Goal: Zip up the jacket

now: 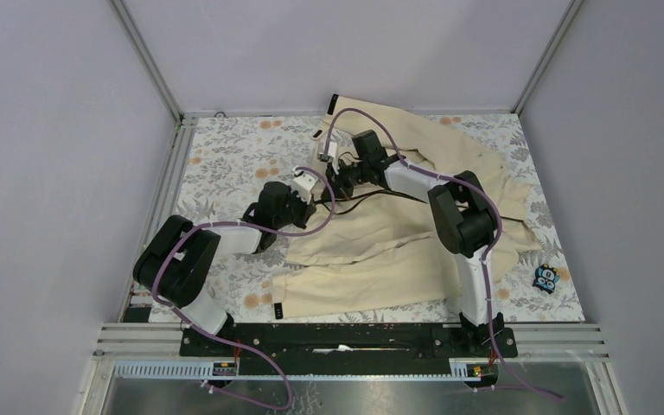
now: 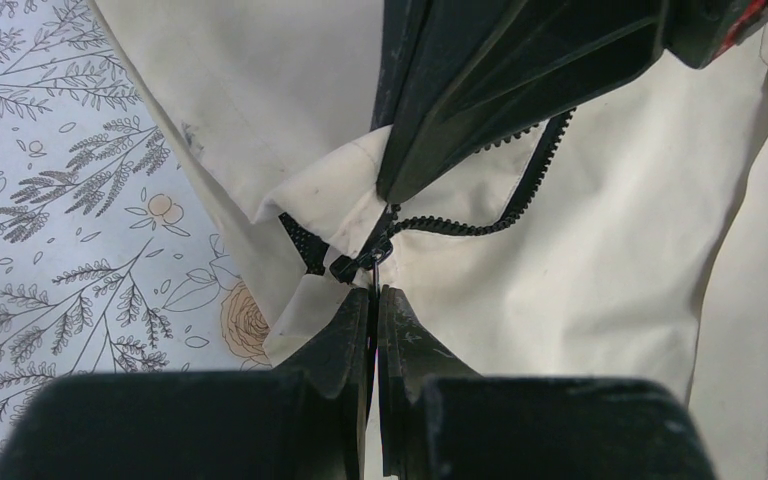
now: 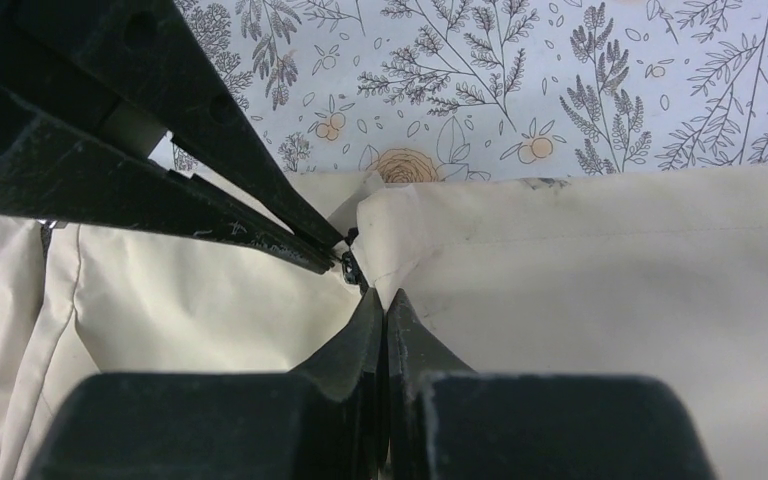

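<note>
The cream jacket lies spread over the middle and right of the table. Its dark zipper is open and curves away from the slider at the jacket's left edge. My left gripper is shut on the slider's pull tab. My right gripper is shut on the jacket's edge fabric right beside the slider. In the top view both grippers meet at the jacket's left edge, left gripper below right gripper. The right gripper's fingers cover part of the zipper.
A floral cloth covers the table. A small blue toy sits at the near right, beside the jacket. Grey walls and metal posts close in the back and sides. The arms' base rail runs along the near edge.
</note>
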Motion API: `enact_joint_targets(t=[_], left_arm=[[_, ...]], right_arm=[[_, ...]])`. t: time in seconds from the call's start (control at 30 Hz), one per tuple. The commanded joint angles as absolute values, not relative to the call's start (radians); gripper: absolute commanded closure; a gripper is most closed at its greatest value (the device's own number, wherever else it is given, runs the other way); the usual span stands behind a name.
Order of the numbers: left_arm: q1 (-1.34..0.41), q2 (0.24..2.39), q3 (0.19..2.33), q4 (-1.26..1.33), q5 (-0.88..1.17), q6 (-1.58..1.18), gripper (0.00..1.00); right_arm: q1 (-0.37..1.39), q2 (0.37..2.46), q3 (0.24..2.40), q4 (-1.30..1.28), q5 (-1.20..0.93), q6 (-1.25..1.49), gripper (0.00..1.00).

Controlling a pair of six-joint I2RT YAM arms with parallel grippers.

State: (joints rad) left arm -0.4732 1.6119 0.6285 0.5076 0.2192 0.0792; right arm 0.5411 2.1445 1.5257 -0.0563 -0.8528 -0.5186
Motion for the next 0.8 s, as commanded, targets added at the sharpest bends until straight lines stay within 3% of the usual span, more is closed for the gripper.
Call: enact_joint_targets(t=[0.0, 0.5, 0.57, 0.77], left_arm=[[-0.488, 1.621, 0.681, 0.521, 0.261, 0.104, 1.0], [-0.544, 1.685, 0.793, 0.516, 0.209, 0.062, 1.0], [-0.519, 1.679, 0.775, 0.522, 0.222, 0.011, 0.93], [-0.391, 1.578, 0.652, 0.638, 0.329, -0.221, 0.53]], right_arm=[[0.579, 2.167, 1.584, -0.085, -0.855, -0.532, 1.0], [0.59, 2.172, 1.588, -0.104, -0.907, -0.557, 1.0], [0.587, 2.173, 1.589, -0.103, -0.898, -0.554, 1.0], [0.572, 2.167, 1.574, -0.07, -0.877, -0.527, 1.0]])
